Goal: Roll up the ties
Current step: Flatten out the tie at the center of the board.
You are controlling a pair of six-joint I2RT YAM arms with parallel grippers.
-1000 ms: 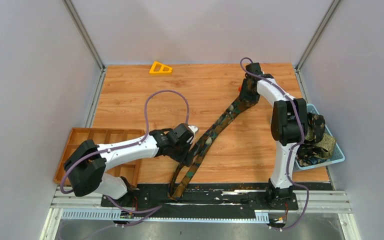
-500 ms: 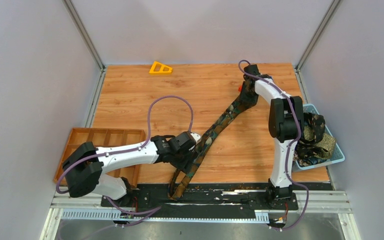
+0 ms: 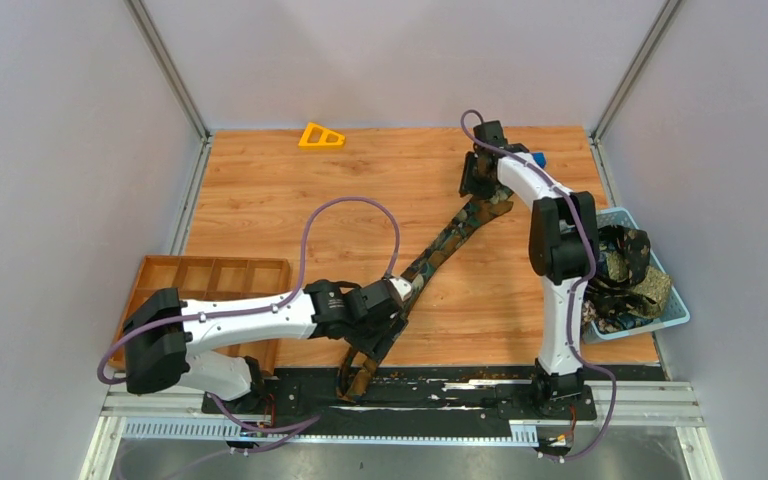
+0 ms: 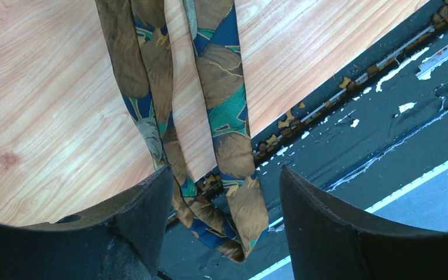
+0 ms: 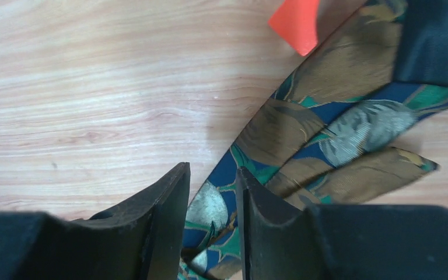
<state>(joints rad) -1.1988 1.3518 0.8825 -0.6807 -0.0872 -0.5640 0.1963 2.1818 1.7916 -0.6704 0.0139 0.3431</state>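
Found tie [image 3: 447, 238] diagonal across table [image 3: 260, 200], looped narrow end at near edge. Noted left gripper [image 4: 226, 175] spread astride that end, gripping nothing; right gripper [image 5: 212, 170] nearly closed over far end, grasp undeterminable. Advised: straighten loop before rolling.

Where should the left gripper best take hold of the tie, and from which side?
Its folded near end, from above: there the tie lies flat and narrow, doubled over the table edge, so the open left gripper probably spans both strips.
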